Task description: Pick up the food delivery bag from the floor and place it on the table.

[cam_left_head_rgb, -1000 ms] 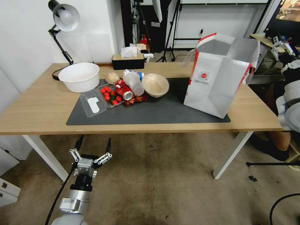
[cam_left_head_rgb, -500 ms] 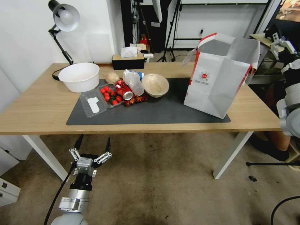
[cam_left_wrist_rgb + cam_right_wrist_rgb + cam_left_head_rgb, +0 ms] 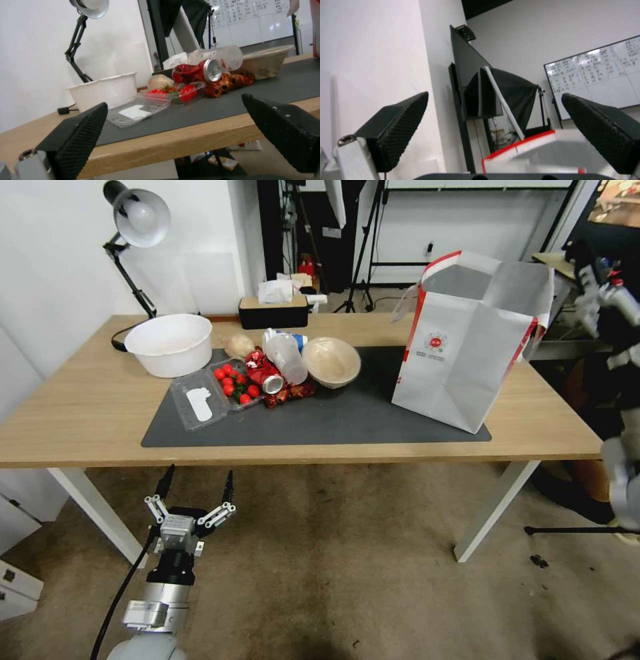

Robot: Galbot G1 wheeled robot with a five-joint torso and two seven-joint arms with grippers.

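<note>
Standing upright on the bench (image 3: pixel 80 427), the food delivery bag (image 3: pixel 460 353) sits just left of our empty, wide-open right pincer (image 3: pixel 493 125); our left pincer (image 3: pixel 195 488), also spread empty, idles low.

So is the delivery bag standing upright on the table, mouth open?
Yes. The food delivery bag stands upright on the table, partly on the dark mat, mouth open, foil lining showing.

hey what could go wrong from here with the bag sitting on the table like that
The food delivery bag stands open and leaning, its base corner overhanging the dark mat near the table front edge, so it may tip or slide off. The right pincer, open beside the bag's top, might snag the rim. The left pincer hangs open below the tabletop, apart.
</note>
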